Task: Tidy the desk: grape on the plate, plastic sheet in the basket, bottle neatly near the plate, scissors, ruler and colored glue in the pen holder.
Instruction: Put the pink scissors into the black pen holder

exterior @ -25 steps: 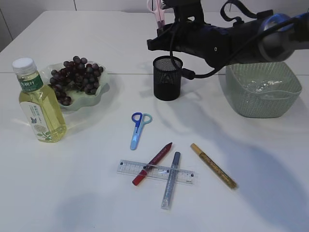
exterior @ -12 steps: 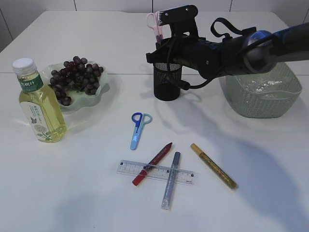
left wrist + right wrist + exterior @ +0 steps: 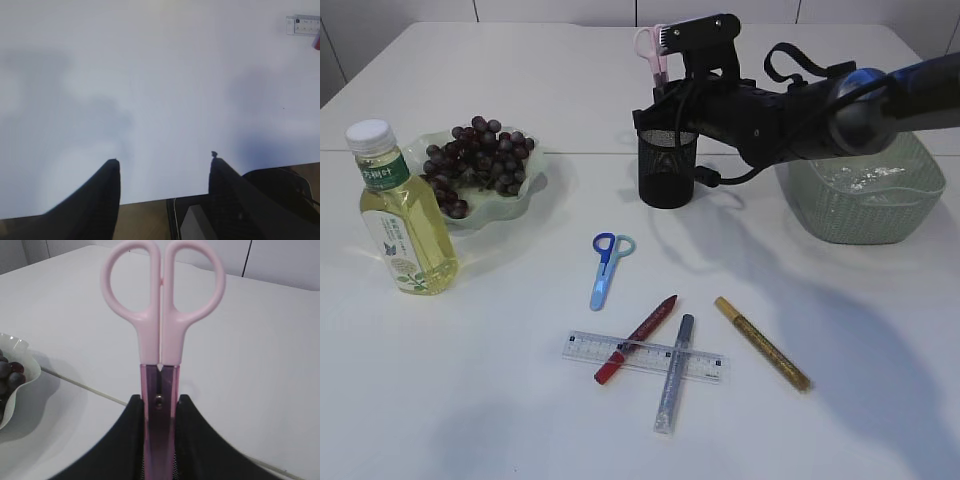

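A big white table point(image 3: 470, 420), with white wall panels behind. On the left, a plate point(image 3: 525, 195) full of dark grapes point(image 3: 475, 160), and a bottle point(image 3: 400, 215) of yellow liquid standing just beside it. In the back middle, a black mesh pen holder point(image 3: 667, 170). On the right, a green basket point(image 3: 850, 200) with a clear plastic sheet point(image 3: 860, 180) inside. Near the middle, blue scissors point(image 3: 605, 265) lying flat. In front, a clear ruler point(image 3: 645, 355) with a red glue pen point(image 3: 638, 338) and a silver glue pen point(image 3: 675, 372) lying across it, and a gold glue pen point(image 3: 762, 342) just beside.

Reaching in from the right and across the middle, the black right arm point(image 3: 820, 100), stretched out low above the pen holder. At its end, the right gripper point(image 3: 159, 412), pinching pink scissors point(image 3: 161, 315) by the blade part, handles pointing up, right over the pen holder. Cannot tell if the tips are down inside it.

High over bare table near the front edge, the left gripper point(image 3: 164, 165), fingers point(image 3: 102, 192) spread apart, holding nothing, touching nothing. Only a corner of the ruler showing far off at the top right there.
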You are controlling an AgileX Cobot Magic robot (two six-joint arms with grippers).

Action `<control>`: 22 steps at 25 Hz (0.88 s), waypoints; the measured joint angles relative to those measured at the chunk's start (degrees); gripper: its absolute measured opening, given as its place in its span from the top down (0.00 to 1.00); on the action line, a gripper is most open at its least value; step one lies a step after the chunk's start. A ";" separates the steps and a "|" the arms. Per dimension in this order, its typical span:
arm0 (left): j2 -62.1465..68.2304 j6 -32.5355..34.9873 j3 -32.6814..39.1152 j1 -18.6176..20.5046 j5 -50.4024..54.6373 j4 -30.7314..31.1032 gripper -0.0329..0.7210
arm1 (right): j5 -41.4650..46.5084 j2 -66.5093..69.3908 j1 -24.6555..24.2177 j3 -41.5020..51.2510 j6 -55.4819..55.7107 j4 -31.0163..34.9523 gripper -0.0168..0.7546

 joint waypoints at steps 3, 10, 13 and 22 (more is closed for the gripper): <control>0.00 0.00 0.00 0.00 0.00 0.00 0.42 | -0.90 0.71 0.00 0.00 0.00 0.00 0.81; 0.00 0.00 0.00 0.00 0.00 0.00 0.42 | -1.68 2.00 0.00 -0.05 0.00 0.10 0.81; 0.00 0.00 0.00 0.00 0.04 0.00 0.42 | -1.68 2.41 0.00 -0.05 0.00 0.10 0.81; 0.00 0.00 0.00 0.00 0.13 0.00 0.42 | -1.68 2.55 0.00 -0.05 0.00 0.10 0.81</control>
